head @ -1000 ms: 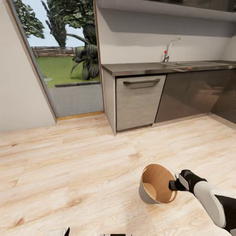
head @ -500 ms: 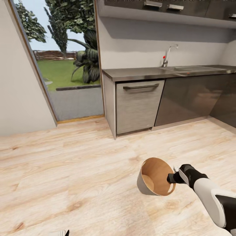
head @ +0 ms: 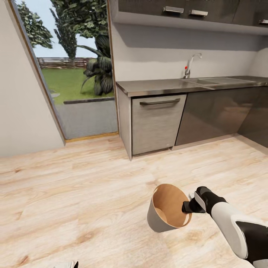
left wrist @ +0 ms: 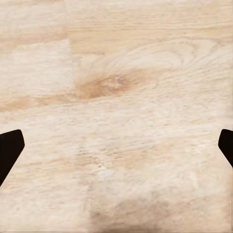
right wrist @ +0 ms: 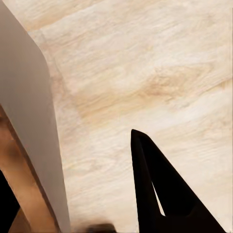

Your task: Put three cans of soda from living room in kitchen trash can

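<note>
The right gripper [head: 188, 206] is clamped on the rim of the tash can [head: 158, 219], held tilted above the wood floor [head: 93, 193]. The left gripper [left wrist: 116, 145] has its 2 fingers spread wide. Beyond stand the kitchen's steel-fronted drawer [head: 158, 123] and sink tap [head: 190, 65].

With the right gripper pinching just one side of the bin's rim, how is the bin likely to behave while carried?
The bin hangs tilted from the right gripper, gripped at the rim, so it probably swings. It keeps its round shape, suggesting stiff walls. One arm lifts it by the edge, and it looks empty, so likely light. Its smooth wall might slip.
</note>
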Controlling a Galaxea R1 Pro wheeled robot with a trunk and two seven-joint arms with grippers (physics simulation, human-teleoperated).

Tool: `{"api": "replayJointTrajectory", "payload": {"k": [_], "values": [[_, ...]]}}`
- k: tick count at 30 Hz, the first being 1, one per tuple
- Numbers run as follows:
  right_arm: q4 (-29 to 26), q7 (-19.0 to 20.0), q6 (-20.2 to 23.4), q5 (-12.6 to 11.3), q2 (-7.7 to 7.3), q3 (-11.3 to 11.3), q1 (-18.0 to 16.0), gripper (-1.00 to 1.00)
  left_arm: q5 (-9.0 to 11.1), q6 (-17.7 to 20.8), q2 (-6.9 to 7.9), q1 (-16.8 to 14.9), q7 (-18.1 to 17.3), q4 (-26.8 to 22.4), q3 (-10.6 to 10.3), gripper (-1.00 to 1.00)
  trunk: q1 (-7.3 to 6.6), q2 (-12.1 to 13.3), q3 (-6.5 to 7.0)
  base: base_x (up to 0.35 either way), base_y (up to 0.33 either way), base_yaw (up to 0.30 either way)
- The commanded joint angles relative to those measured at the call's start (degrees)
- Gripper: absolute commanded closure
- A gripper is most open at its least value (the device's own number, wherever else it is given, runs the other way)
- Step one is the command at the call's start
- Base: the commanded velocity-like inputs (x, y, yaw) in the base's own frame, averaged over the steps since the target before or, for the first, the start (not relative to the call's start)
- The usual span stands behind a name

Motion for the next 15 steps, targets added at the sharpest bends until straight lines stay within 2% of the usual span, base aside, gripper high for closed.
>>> {"api": "replayJointTrajectory", "payload": {"k": [1, 2, 3, 5, 6, 9, 10, 12, 13, 14, 15], "values": [[-1.2, 0.1, 0.2, -0.8, 0.35, -1.3, -0.1, 1.00, 0.1, 1.4, 0.03, -0.5, 0.0, 0.0, 0.0, -1.00, -0.23, 0.4, 0.19, 0.000, 0.000, 0.000], [-1.2, 0.1, 0.4, -0.7, 0.72, -1.1, -0.1, 1.00, 0.2, 3.1, 0.05, -1.1, 0.0, 0.0, 0.0, -1.00, -0.45, 0.8, 0.37, 0.000, 0.000, 0.000], [-1.2, -0.1, 0.7, -0.7, 1.55, -0.5, -0.1, 1.00, 0.3, 7.4, 0.09, -2.9, -0.1, -0.1, 0.1, -1.00, -0.67, 1.2, 0.55, 0.000, 0.000, 0.000], [-1.2, -0.3, 1.0, -0.6, 2.44, 0.7, -0.1, 1.00, 0.4, 12.6, 0.14, -5.5, -0.1, -0.2, 0.2, -1.00, -1.11, 2.0, 0.91, 0.000, 0.000, 0.000], [-1.1, -0.4, 1.2, -0.6, 3.15, 2.2, -0.1, 1.00, 0.5, 18.2, 0.16, -8.6, -0.1, -0.2, 0.3, -1.00, -1.33, 2.4, 1.09, 0.000, 0.000, 0.000], [-1.1, -0.5, 1.4, -0.6, 3.76, 4.4, -0.1, 1.00, 0.5, 27.4, 0.20, -14.2, 0.0, -0.2, 1.0, -1.00, -1.99, 3.6, 1.63, 0.000, 0.000, 0.000], [-1.1, -0.5, 1.5, -0.7, 3.99, 5.3, -0.1, 1.00, 0.5, 33.5, 0.24, -18.4, 0.0, 0.0, 2.3, -1.00, -2.21, 4.0, 1.81, 0.000, 0.000, 0.000], [-1.1, -0.5, 1.5, -0.7, 4.14, 5.9, -0.1, 1.00, 0.4, 38.8, 0.26, -22.7, 0.0, 0.6, 4.2, -1.00, -2.65, 4.8, 2.17, 0.000, 0.000, 0.000], [-1.1, -0.5, 1.5, -0.7, 4.22, 6.3, -0.1, 1.00, 0.3, 43.0, 0.28, -26.8, 0.0, 1.9, 6.1, -1.00, -2.87, 5.2, 2.35, 0.000, 0.000, 0.000], [-1.1, -0.5, 1.5, -0.7, 4.24, 6.4, -0.1, 1.00, 0.3, 44.7, 0.29, -28.8, 0.0, 2.8, 6.9, -1.00, -3.09, 5.6, 2.53, 0.000, 0.000, 0.000], [-1.2, -0.6, 1.5, -0.6, 4.27, 6.7, -0.1, 1.00, 0.2, 48.9, 0.34, -34.4, 0.1, 5.7, 8.4, -1.00, -3.31, 6.0, 2.71, 0.000, 0.000, 0.000]]}}
